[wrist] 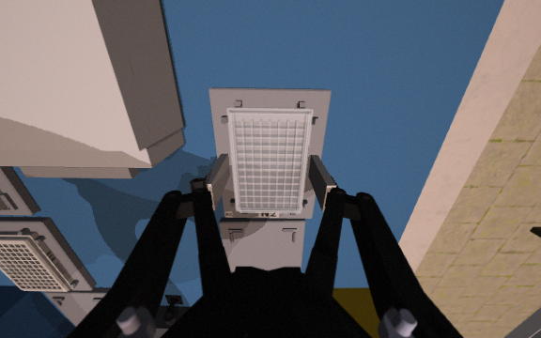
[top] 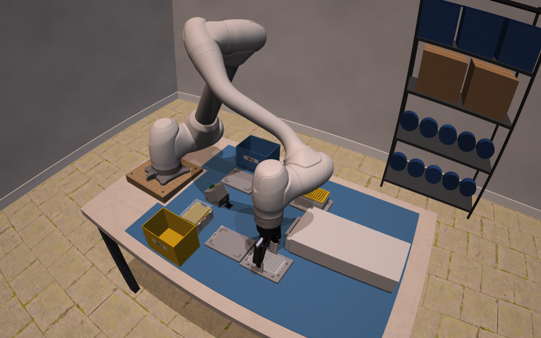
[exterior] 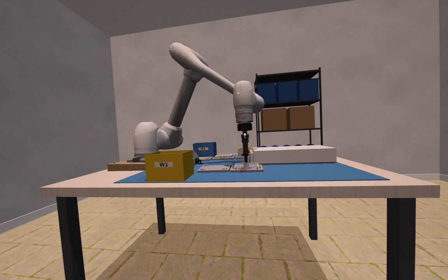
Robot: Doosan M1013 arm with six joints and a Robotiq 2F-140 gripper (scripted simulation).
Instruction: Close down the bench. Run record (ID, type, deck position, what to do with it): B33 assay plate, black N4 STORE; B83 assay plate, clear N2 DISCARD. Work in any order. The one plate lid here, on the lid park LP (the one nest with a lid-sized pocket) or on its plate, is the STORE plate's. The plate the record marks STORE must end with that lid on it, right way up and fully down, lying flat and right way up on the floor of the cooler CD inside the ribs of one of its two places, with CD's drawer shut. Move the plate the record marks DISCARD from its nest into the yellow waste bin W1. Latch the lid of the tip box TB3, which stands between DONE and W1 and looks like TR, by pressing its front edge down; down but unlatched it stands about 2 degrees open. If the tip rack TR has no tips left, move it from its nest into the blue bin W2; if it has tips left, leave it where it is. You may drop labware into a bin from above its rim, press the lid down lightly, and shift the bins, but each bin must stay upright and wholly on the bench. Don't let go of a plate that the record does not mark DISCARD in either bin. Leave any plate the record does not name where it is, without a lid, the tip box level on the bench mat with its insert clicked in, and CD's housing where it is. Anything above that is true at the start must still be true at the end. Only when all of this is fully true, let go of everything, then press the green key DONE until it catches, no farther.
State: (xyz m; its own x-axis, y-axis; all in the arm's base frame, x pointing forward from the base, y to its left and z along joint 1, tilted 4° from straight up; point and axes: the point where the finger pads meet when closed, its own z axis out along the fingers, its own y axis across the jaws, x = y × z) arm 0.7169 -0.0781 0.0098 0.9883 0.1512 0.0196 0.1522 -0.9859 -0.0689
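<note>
The clear assay plate (wrist: pixel 270 160) lies in its grey nest marked N2 (top: pixel 266 266) near the front of the blue mat. My gripper (wrist: pixel 269 164) is straight above it, pointing down. Its two pads stand on either side of the plate's long sides, low at its near half, with a small gap on each side. The fingers are open and hold nothing. The plate also shows in the exterior view (exterior: pixel 246 166) with the gripper (exterior: pixel 245 158) just over it. The yellow bin W1 (top: pixel 170 235) stands at the mat's left front corner, upright and empty.
The nest next to N2 (top: pixel 228 241) has no plate in it. The white cooler CD (top: pixel 348 248) stands close on the right. The tip box TB3 (top: pixel 197 213), the DONE key block (top: pixel 217 194), the blue bin W2 (top: pixel 258 153) and the yellow tip rack (top: pixel 316 196) stand behind. Another white plate (wrist: pixel 19 263) lies in a farther nest.
</note>
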